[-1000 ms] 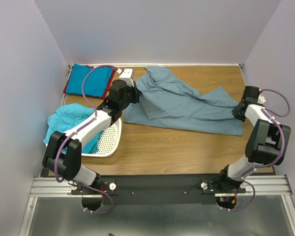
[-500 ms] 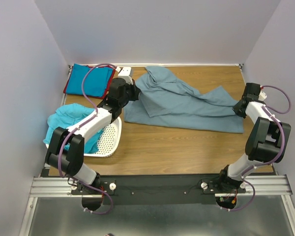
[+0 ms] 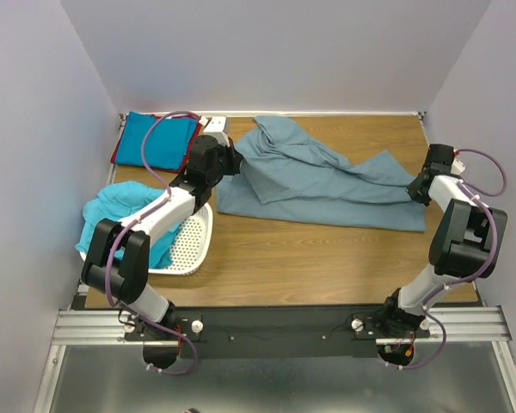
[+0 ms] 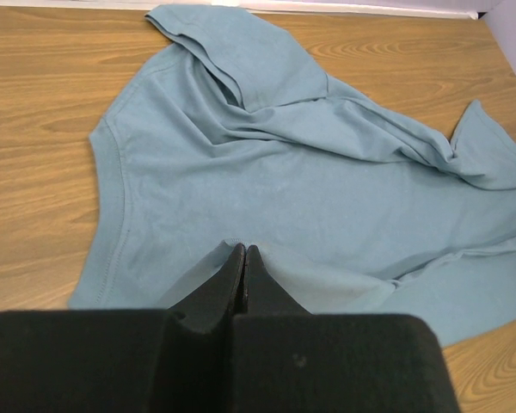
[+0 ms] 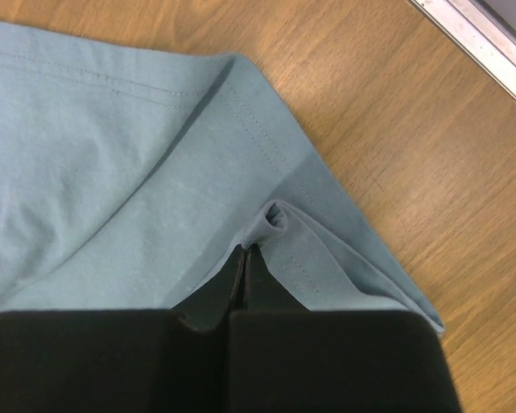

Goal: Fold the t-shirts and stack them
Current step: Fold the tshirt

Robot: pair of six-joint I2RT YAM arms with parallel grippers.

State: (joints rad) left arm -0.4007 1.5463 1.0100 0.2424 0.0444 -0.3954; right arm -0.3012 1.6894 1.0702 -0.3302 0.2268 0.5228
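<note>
**Holding the large dusty grey-blue cloth t-shirt [image 3: 327,185] at both ends**

Lying on the brown wooden counter [image 3: 310,258], the shirt has its long axis running left to right and slanting a little, from the back left toward the near right. It is rumpled rather than flat. A folded flap points toward the back wall near the middle, and loose ridges run along the length of the cloth.

The left gripper [image 3: 238,165] sits at the shirt's left end. In the left wrist view its fingers [image 4: 243,258] are pressed together with no gap, nipping the near edge of the fabric, which puckers slightly at the tips. From there the shirt fans out away from the wrist.

The right gripper [image 3: 417,191] sits at the opposite, right end. Its fingers [image 5: 246,262] are likewise closed tight, pinching a small raised fold of cloth just inside a corner with a double-stitched border.

A bright blue folded shirt [image 3: 159,142] lies flat in the back left corner, well apart from the grey-blue one. A red shirt [image 3: 115,157] shows as a thin margin beneath its right side. Nearer, on the left, a bright turquoise shirt [image 3: 120,211] is bunched up and spills over the rim of a white perforated plastic basket [image 3: 193,245].
</note>
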